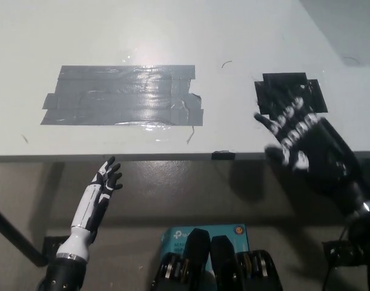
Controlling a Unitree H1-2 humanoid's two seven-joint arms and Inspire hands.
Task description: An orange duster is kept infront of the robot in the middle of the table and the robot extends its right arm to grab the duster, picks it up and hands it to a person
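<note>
No orange duster is in view in the head view. My black right hand (300, 142) hangs open over the table's front edge at the right, with its fingers spread over a black tape patch (289, 94). It holds nothing. My white left hand (100, 194) rests open below the table edge at the lower left, fingers pointing up.
The white table (142, 30) carries a wide patch of grey tape (121, 95) left of centre and the black tape patch at the right. The table's front edge (112, 157) runs across the middle of the picture. A blue box (172, 233) lies on the floor below.
</note>
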